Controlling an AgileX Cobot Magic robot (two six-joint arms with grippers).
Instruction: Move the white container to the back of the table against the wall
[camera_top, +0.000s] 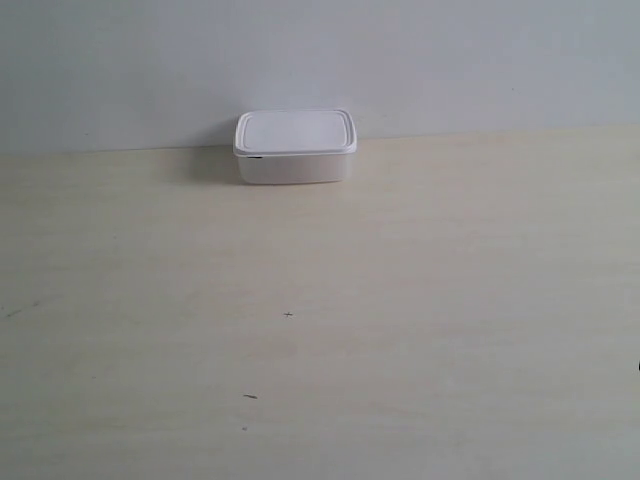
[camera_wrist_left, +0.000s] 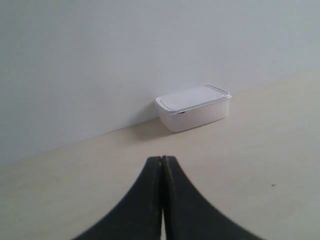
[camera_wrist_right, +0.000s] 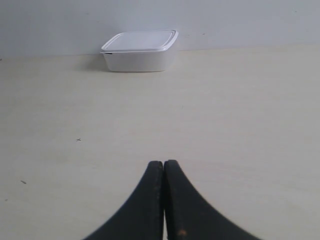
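As the white container (camera_top: 295, 147) sits at the desk's (camera_top: 420, 330) 12 o'clock edge, apparently against the wall (camera_top: 450, 60), placement looks complete; left hand (camera_wrist_left: 162, 162) and right hand (camera_wrist_right: 163, 166) are closed, empty, well apart from it; next move calls for no further push

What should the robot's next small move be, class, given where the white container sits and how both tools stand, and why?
Probably just park the arms; no further push seems needed. The white container sits lidded at the back edge of the table, right at the wall. The left tool and right tool are shut, empty and well clear of it.
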